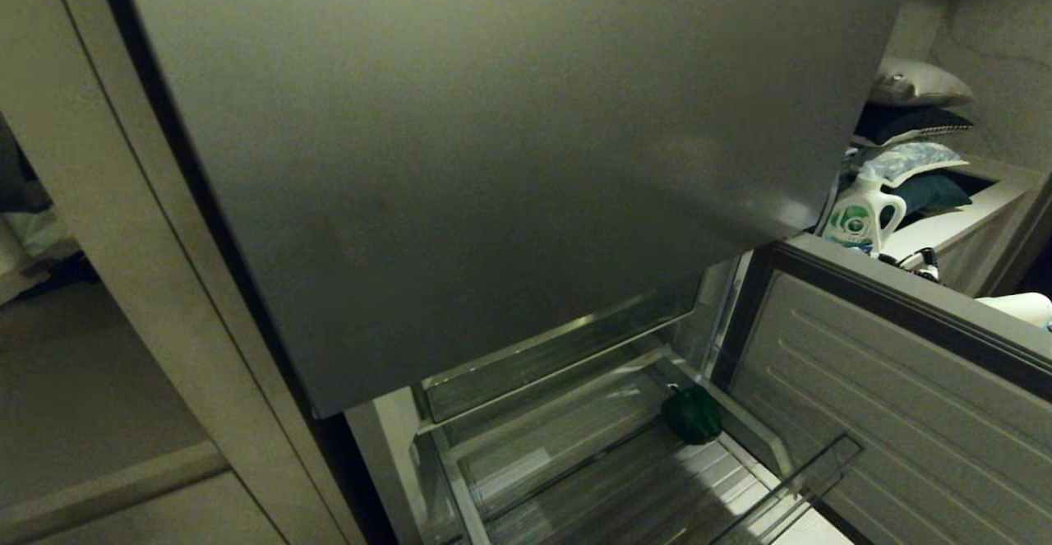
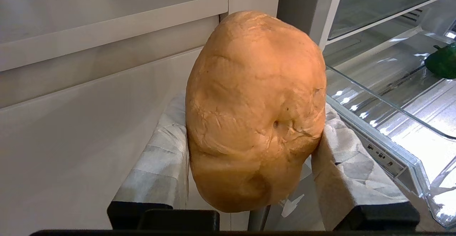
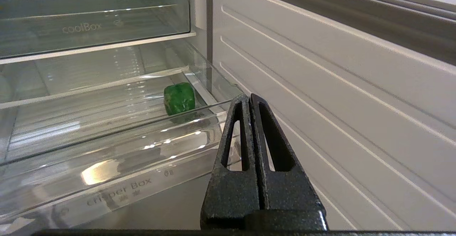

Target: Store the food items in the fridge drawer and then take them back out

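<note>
My left gripper [image 2: 253,122] is shut on the orange-tan lumpy bread [image 2: 254,108], its cloth-wrapped fingers [image 2: 164,157] pressing both sides, just outside the fridge drawer's rim [image 2: 377,104]. The fridge drawer [image 1: 793,491] stands pulled out, clear with a ribbed floor. The glossy dark-green food item [image 1: 693,415] rests in its far right corner; it also shows in the left wrist view [image 2: 443,61] and the right wrist view [image 3: 179,99]. My right gripper [image 3: 249,99] is shut and empty, in front of the drawer's front lip [image 3: 121,193] beside the open door. Neither arm shows in the head view.
The grey upper fridge door [image 1: 493,159] fills most of the head view. The open lower door's ribbed inner panel [image 1: 888,413] stands right of the drawer. A shallower clear tray [image 3: 89,26] sits above the drawer. A detergent bottle [image 1: 859,216] stands behind; pale cabinetry [image 2: 89,104] is to the left.
</note>
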